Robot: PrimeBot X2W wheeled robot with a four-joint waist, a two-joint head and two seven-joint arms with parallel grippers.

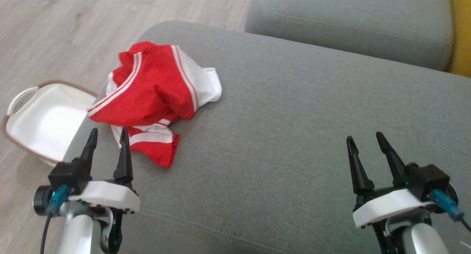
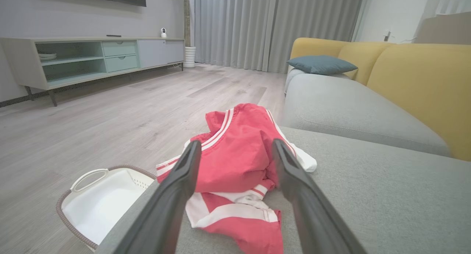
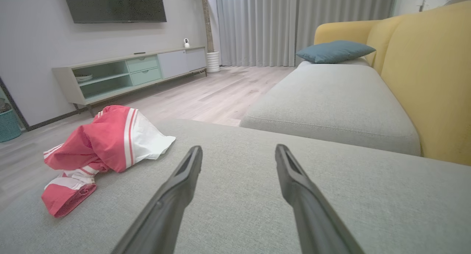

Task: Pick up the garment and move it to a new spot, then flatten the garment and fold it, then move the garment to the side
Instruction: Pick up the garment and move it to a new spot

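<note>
While it lies crumpled in a loose heap, the red-and-white garment [image 1: 154,96] sits on the grey sofa cushion [image 1: 294,143], close to that cushion's rounded corner at 10 o'clock in the head view. Its long axis runs roughly from 12 to 6 o'clock. A bunched red fold edged with white stripes forms the 12 o'clock end, and a red hem banded in white points toward 6 o'clock. A plain white panel spreads sideways toward 3 o'clock.

Just below the heap, at about 7 o'clock of it, the left gripper [image 1: 108,133] hovers with its fingers spread apart and nothing between them. One fingertip overlaps the garment's lower white edge in the head view, but I cannot tell whether it touches the cloth.

The right gripper [image 1: 365,137] is well apart at 4 o'clock of the garment. It hangs over bare cushion with its fingers released and holding nothing.

A white basket [image 1: 48,121] with a brown rim stands on the pale wood floor [image 1: 55,33] at 9 o'clock of the garment, beside the cushion's edge. A second grey cushion [image 1: 349,22] lies at 1 o'clock, with a yellow backrest [image 1: 460,29] beyond it.
</note>
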